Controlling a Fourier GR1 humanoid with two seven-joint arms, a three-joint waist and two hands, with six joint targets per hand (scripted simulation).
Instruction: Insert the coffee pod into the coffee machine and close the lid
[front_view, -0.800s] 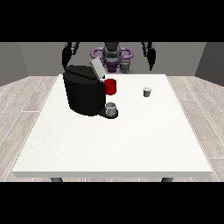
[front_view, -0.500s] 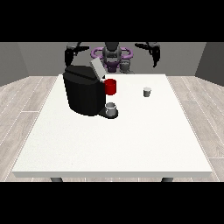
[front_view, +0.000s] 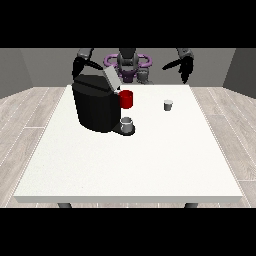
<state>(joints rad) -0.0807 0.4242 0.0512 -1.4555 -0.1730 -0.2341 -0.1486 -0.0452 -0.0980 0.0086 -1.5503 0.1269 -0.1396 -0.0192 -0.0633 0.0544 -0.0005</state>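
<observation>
Front view shows the pod (front_view: 168, 105), a small pale cup-shaped thing, standing upright on the white table (front_view: 125, 165) right of centre in the upper half of the frame, well apart from the machine (front_view: 97, 105), which sits left of centre. The machine is a black block with its grey lid (front_view: 111, 79) tilted up at the top, a red part (front_view: 126, 99) on its right side and a small grey cup (front_view: 127, 123) on the drip base below that. Nothing holds the pod: the hand at the view's right (front_view: 186, 70) hangs above the table's far edge, up and to the right of the pod, and grasps nothing, though whether its fingers are straight or curled cannot be told. The hand at the view's left (front_view: 78, 66) sits above the machine's top-left corner, its fingers too small to read. By this layout the task is at its opening step, the reach for the pod, with insertion and lid closing both undone. The next move, as I judge it, calls for the hand at the view's right to come down and forward onto the pod, close round it without tipping it, then carry it left to the opening under the raised lid.
</observation>
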